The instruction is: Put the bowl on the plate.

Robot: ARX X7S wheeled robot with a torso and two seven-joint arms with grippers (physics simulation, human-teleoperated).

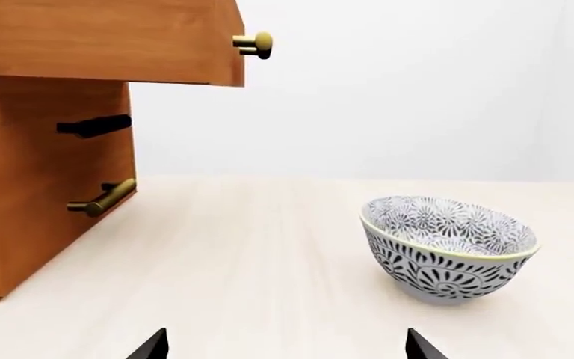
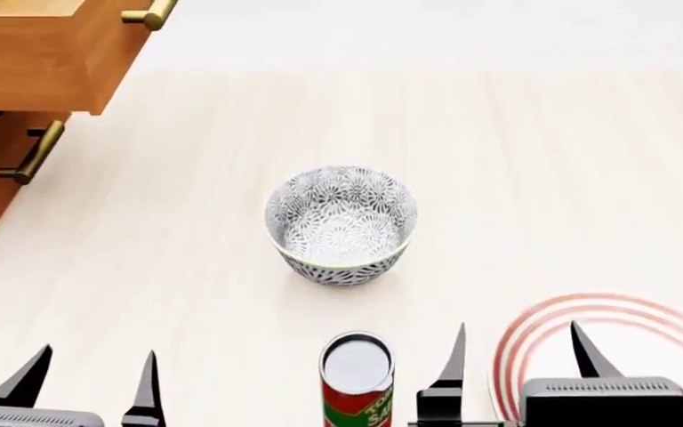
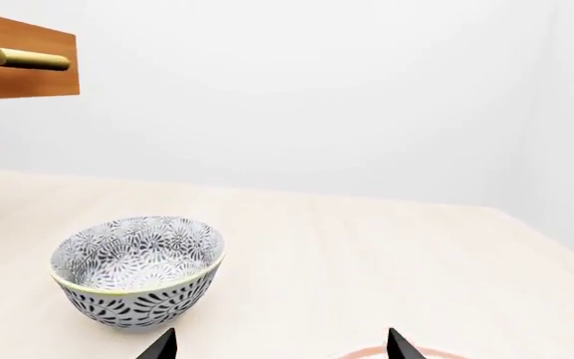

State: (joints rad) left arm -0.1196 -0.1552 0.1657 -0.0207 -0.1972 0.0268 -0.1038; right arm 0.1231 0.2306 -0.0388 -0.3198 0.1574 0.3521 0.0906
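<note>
The bowl [image 2: 341, 224], small and deep with a grey-and-white floral pattern, stands upright on the pale wooden table near its middle; it also shows in both wrist views [image 1: 448, 248] [image 3: 137, 270]. The plate [image 2: 626, 342], white with red rings, lies at the near right, partly under my right gripper [image 2: 518, 356], and only its edge [image 3: 406, 352] shows in the right wrist view. My right gripper [image 3: 279, 345] is open and empty, over the plate's near side, well apart from the bowl. My left gripper [image 2: 86, 378] [image 1: 285, 344] is open and empty at the near left, well apart from the bowl.
A red tomato-sauce can [image 2: 356, 381] stands upright at the near edge between the two grippers. A wooden cabinet [image 2: 4, 169] with an open drawer [image 2: 45, 49] and brass handles [image 1: 102, 198] fills the far left. A white wall rises behind the table.
</note>
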